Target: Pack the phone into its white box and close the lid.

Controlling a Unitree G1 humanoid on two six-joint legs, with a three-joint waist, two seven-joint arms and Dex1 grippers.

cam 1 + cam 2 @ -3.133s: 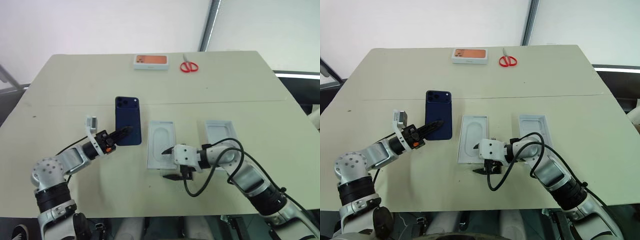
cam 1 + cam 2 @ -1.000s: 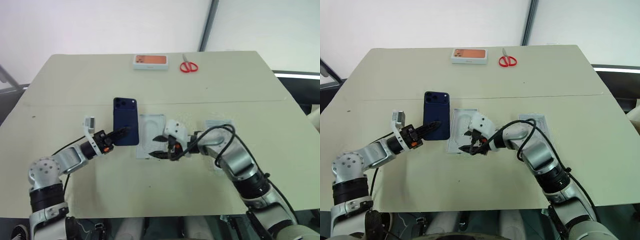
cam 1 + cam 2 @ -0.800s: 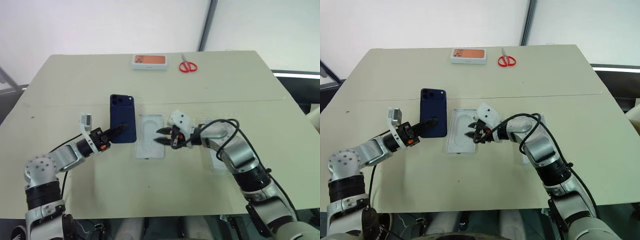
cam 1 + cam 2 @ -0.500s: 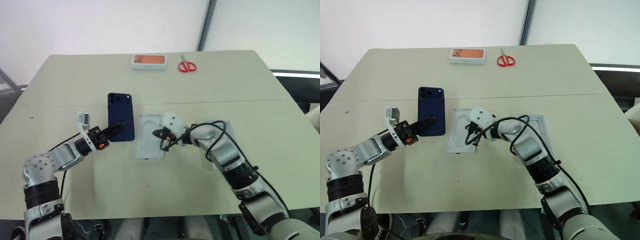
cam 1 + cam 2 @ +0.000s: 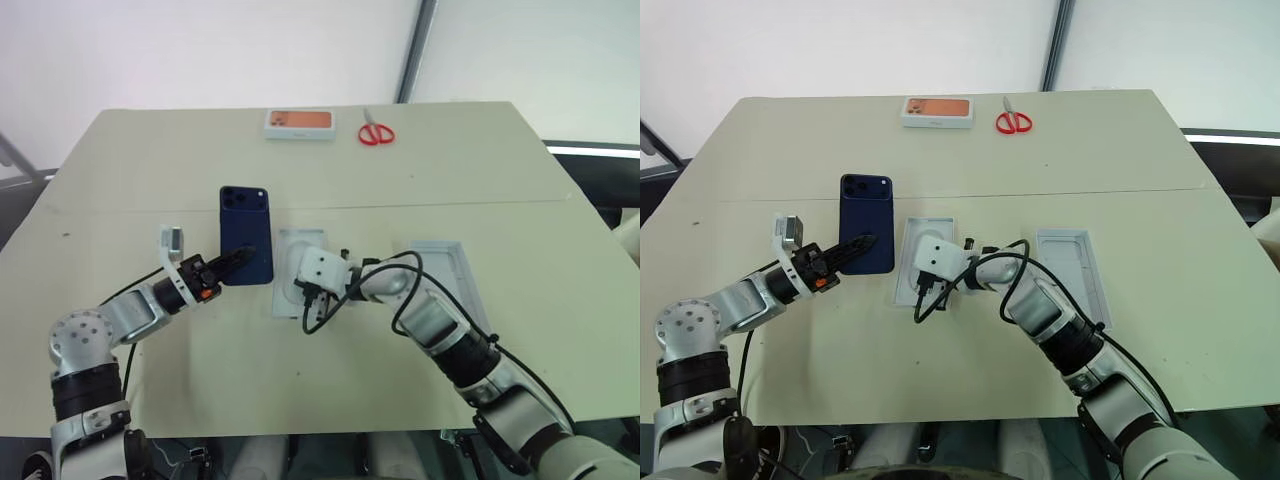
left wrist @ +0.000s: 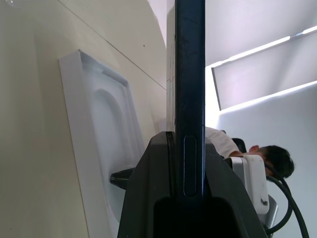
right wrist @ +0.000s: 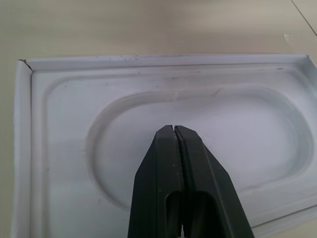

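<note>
Gripping the dark navy phone by its side edge, the left gripper holds it; the right gripper hangs closed over the white insert.

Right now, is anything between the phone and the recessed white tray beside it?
No. The right gripper, shut, sits over the recessed white tray, not between the two. The phone is clamped in the left gripper just beside that tray.

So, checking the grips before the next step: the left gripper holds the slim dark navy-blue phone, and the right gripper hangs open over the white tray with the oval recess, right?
Not quite. The right gripper is shut, fingers pressed together over the white tray with the oval recess, as the right wrist view shows. The left gripper does hold the slim dark navy-blue phone.
</note>
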